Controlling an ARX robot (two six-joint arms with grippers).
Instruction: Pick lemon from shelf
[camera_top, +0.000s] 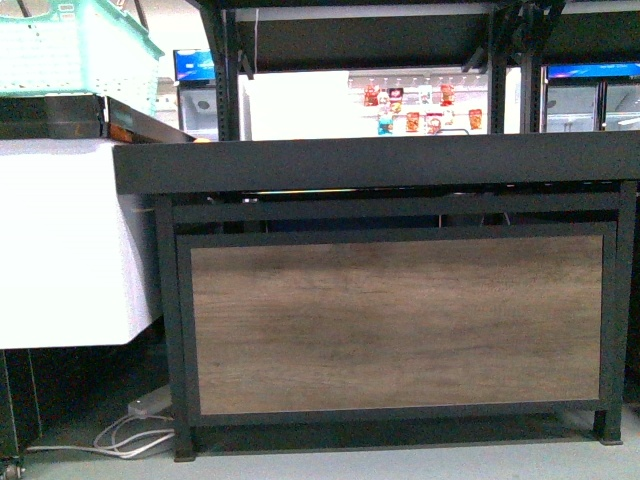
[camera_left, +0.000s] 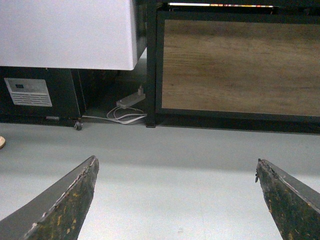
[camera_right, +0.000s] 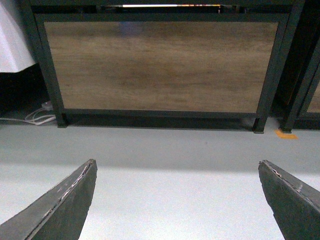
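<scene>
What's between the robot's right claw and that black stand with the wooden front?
Only bare grey floor, as the right wrist view shows: the open right claw hangs short of the shelf, with nothing lying in between.

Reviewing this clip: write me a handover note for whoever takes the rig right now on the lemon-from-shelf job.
Left gripper: open, empty, low over the grey floor, facing the shelf's base.
Right gripper: open, empty, in the same low pose.
Shelf: straight ahead. The front view sees only the deck's rim and the wood-grain front panel, not the deck's top.
Lemon: not visible in any view.
Done: nothing; no grasp made.
Left: get a view over the deck, find the lemon, raise an arm to it, grasp it and lift it off.
</scene>
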